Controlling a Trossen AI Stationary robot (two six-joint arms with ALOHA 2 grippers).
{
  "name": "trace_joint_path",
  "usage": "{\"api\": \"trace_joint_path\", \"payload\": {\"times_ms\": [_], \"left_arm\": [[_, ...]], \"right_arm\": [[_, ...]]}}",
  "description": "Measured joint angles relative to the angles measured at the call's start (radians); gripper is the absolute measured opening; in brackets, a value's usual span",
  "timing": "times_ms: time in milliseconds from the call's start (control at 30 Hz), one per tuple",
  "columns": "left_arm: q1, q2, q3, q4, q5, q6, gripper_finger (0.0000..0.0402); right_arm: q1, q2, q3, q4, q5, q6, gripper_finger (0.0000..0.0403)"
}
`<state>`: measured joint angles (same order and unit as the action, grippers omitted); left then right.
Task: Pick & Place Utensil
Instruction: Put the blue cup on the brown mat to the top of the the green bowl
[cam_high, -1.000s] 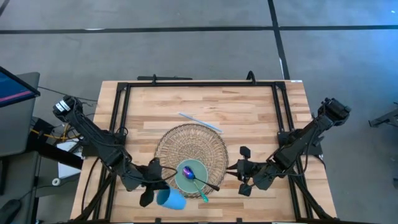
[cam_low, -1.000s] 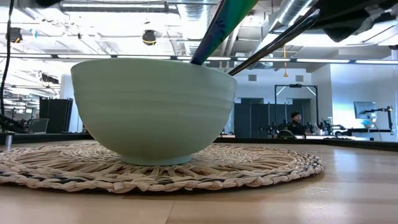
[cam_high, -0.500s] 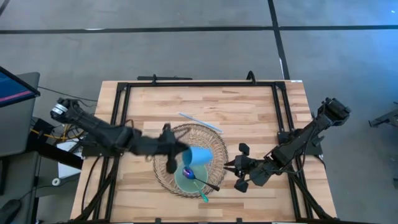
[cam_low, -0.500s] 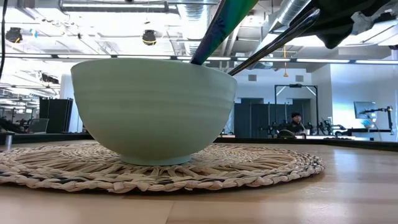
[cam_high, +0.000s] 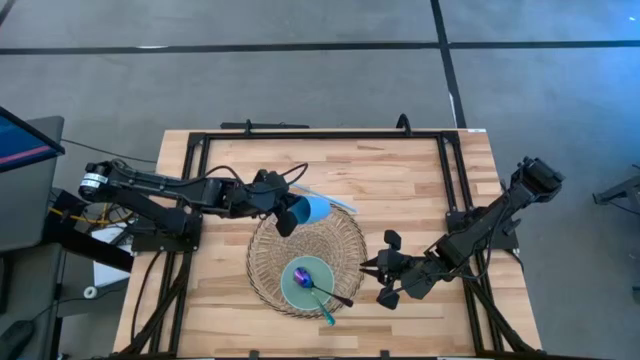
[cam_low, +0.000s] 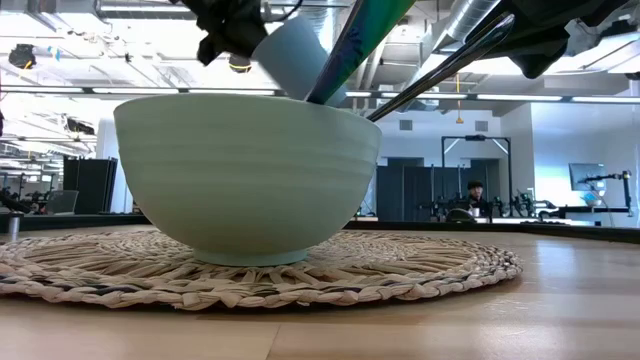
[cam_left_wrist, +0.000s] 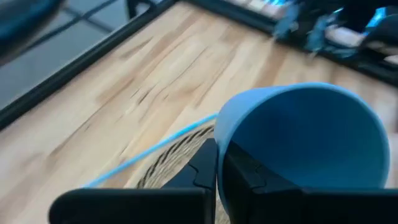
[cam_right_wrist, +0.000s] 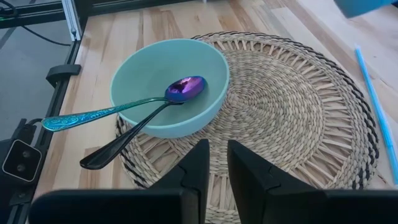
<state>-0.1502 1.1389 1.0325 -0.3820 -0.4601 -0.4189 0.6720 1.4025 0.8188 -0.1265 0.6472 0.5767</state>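
Observation:
My left gripper (cam_high: 283, 208) is shut on a light blue cup (cam_high: 314, 209) and holds it in the air over the far rim of the round woven mat (cam_high: 270, 250). A pale green bowl (cam_high: 296, 291) stands on the near part of the mat. An iridescent spoon (cam_right_wrist: 183, 87) with a teal handle and a black utensil (cam_right_wrist: 118, 146) lie with their heads in the bowl and their handles over its rim. My right gripper (cam_high: 366, 268) is slightly open and empty at the mat's right edge, pointing at the bowl. My left gripper pinches the cup's wall at the rim (cam_left_wrist: 219, 146), one finger (cam_left_wrist: 202, 171) outside and the other (cam_left_wrist: 245, 180) inside. It comes level from the table's left. The cup (cam_low: 290, 55) is lifted clear and tilted on its side.
A thin blue straw (cam_high: 325, 197) lies on the wood just beyond the mat, under the held cup. A black frame (cam_high: 320, 134) runs round the table. Bare wood lies toward the far edge and on both sides of the mat.
My left gripper has carried the cup from the table's near edge, left of the bowl, up and across the mat toward the far side, swinging it round. The cup now hangs over the mat's far rim. My right gripper has stayed about where it was.

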Motion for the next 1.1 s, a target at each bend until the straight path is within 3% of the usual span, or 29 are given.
{"api": "trace_joint_path", "payload": {"times_ms": [400, 867, 1100], "left_arm": [[0.051, 0.0, 0.0, -0.256, 0.005, -0.17, 0.0011], [0.118, 0.0, -0.001, -0.42, 0.157, -0.327, 0.0011], [0.157, 0.0, -0.073, -0.425, 0.226, -0.373, 0.001]], "right_arm": [[0.0, 0.0, 0.0, 0.0, 0.0, 0.0, 0.0052], [0.0, 0.0, 0.0, 0.0, 0.0, 0.0, 0.0052], [0.0, 0.0, 0.0, 0.0, 0.0, 0.0, 0.0052]]}}
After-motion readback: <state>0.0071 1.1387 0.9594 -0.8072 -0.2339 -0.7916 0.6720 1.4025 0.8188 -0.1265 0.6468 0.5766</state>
